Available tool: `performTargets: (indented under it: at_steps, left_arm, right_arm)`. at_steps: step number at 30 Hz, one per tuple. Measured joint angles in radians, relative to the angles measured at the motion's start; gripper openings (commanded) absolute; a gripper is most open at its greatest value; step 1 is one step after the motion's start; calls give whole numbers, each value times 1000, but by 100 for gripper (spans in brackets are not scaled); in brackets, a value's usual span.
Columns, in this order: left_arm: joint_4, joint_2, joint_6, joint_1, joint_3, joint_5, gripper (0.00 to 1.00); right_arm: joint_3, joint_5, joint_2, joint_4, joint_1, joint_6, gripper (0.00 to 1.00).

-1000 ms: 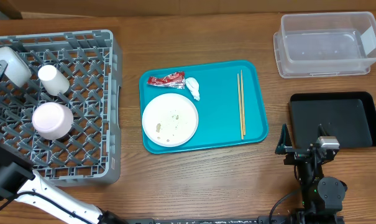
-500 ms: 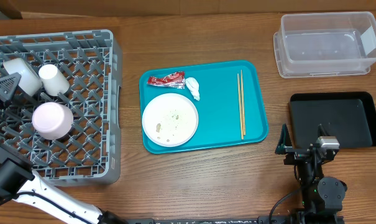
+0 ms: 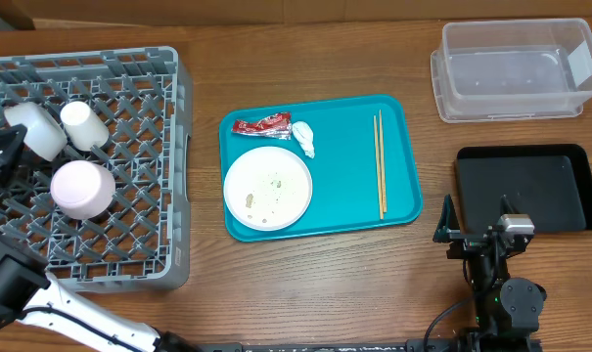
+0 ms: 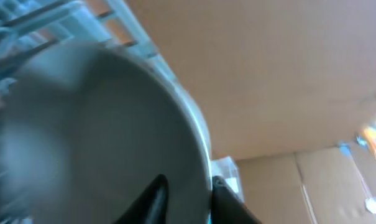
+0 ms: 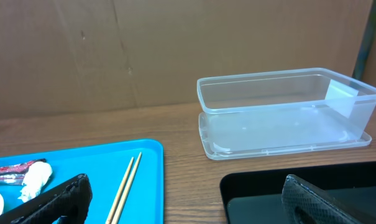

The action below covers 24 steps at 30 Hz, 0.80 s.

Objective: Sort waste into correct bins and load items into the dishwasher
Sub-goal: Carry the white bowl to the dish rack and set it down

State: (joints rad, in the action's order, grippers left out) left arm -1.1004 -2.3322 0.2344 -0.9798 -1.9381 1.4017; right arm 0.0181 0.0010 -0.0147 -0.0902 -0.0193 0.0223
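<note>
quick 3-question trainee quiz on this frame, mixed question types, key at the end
1. True or false: the white plate already sits in the grey rack.
2. Which lies on the teal tray, right next to the red wrapper?
A. tissue wad
B. pink bowl
C. small cup
3. In the overhead view, how many dishes show within the rack's walls?

Key: 1 false, the plate is on the teal tray; 2 A; 3 three.
</note>
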Motion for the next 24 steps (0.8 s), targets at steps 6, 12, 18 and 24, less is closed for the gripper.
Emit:
performTargets:
  at_steps: [6, 12, 18, 24]
  left_arm:
    - [-150, 0, -54, -43, -132, -337, 70]
    - [-317, -6, -172, -41, -334, -687, 87]
    - [-438, -4, -249, -35, -591, -855, 72]
    - [-505, 29, -260, 19, -722, -907, 19]
  right_arm:
    - [0, 0, 0, 0, 0, 0, 100]
    - [0, 0, 0, -1, 0, 0, 100]
    - [0, 0, 0, 0, 0, 1, 100]
    - [0, 0, 0, 0, 0, 1, 100]
